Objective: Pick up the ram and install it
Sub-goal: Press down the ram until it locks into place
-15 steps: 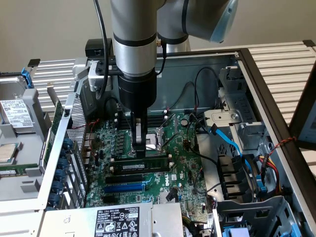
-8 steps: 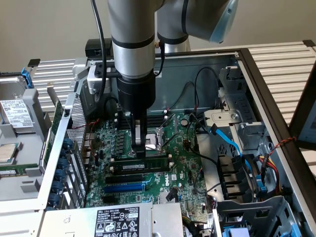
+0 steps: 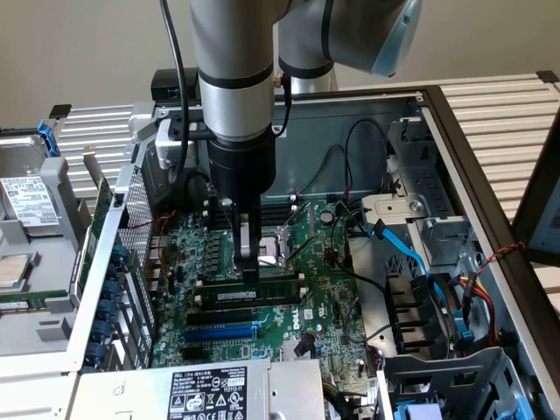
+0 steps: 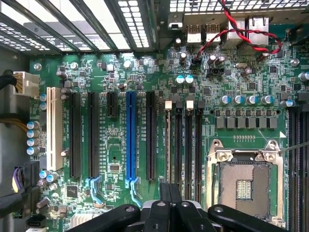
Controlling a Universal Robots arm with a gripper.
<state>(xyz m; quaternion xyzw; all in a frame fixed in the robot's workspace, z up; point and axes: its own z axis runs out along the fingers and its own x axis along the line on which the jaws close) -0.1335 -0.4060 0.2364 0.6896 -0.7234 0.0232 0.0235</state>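
The open computer case [image 3: 455, 114] surrounds everything, its metal walls rising on all sides of the gripper. The grey robot arm [image 3: 232, 52] comes straight down into it from above. Below the gripper lies the green motherboard [image 3: 324, 289], and it spreads out beyond the fingertips in the wrist view as well. The metal-framed processor socket [image 3: 284, 241] sits just beside the gripper, on the exterior view's right and a little farther back; in the wrist view it lies close to one side of the fingers [image 4: 244, 186]. A blue cable [image 3: 407, 249] curves well away from the gripper, toward the exterior view's right. The blue expansion slot [image 3: 223, 332] lies near the gripper on the camera's side, beyond a black slot. The ram [image 3: 262, 294], a long thin stick with a white label strip, stands on edge in a memory slot directly under the gripper and runs out to both sides of it. The gripper [image 3: 249, 267] is fully closed, its dark fingers [image 4: 159, 212] pressed together with nothing between them. Its tip is down at the ram's upper edge, about midway along the stick. Whether it actually presses on the ram cannot be made out.
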